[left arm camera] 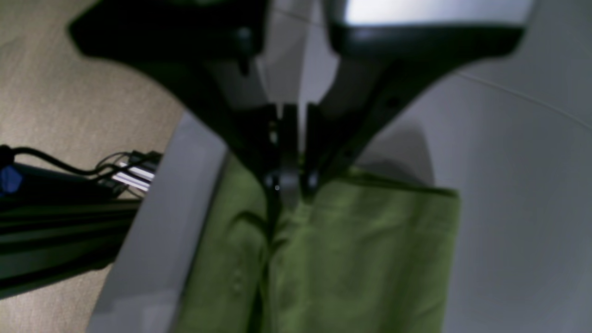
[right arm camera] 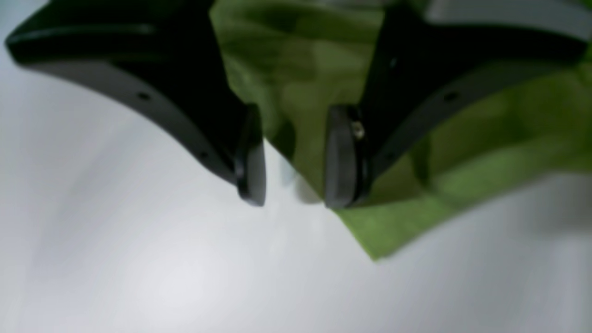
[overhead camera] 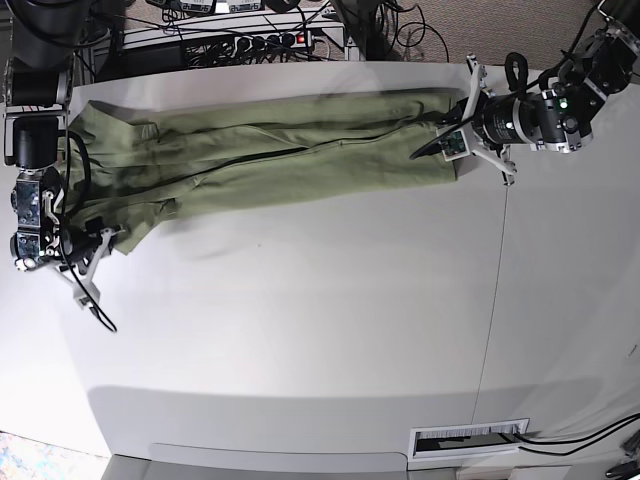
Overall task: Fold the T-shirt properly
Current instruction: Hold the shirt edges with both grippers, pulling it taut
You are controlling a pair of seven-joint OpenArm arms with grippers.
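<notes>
The olive-green T-shirt (overhead camera: 280, 160) lies stretched in a long band along the far side of the white table (overhead camera: 300, 330). My left gripper (overhead camera: 443, 142) is at the shirt's right end. In the left wrist view it (left arm camera: 289, 182) is shut on the shirt's edge, and the cloth (left arm camera: 360, 249) hangs out below the fingertips. My right gripper (overhead camera: 98, 258) is at the shirt's left front corner. In the right wrist view it (right arm camera: 293, 185) is partly open, well above the table. The shirt (right arm camera: 300, 69) lies behind and between the jaws, its corner beside the right finger (right arm camera: 340, 157).
A power strip and cables (overhead camera: 240, 42) lie behind the table's far edge. A seam (overhead camera: 495, 300) runs down the table on the right, and a slotted plate (overhead camera: 470, 438) sits near the front edge. The left wrist view shows the floor and a black frame with wires (left arm camera: 55, 203) past the table edge.
</notes>
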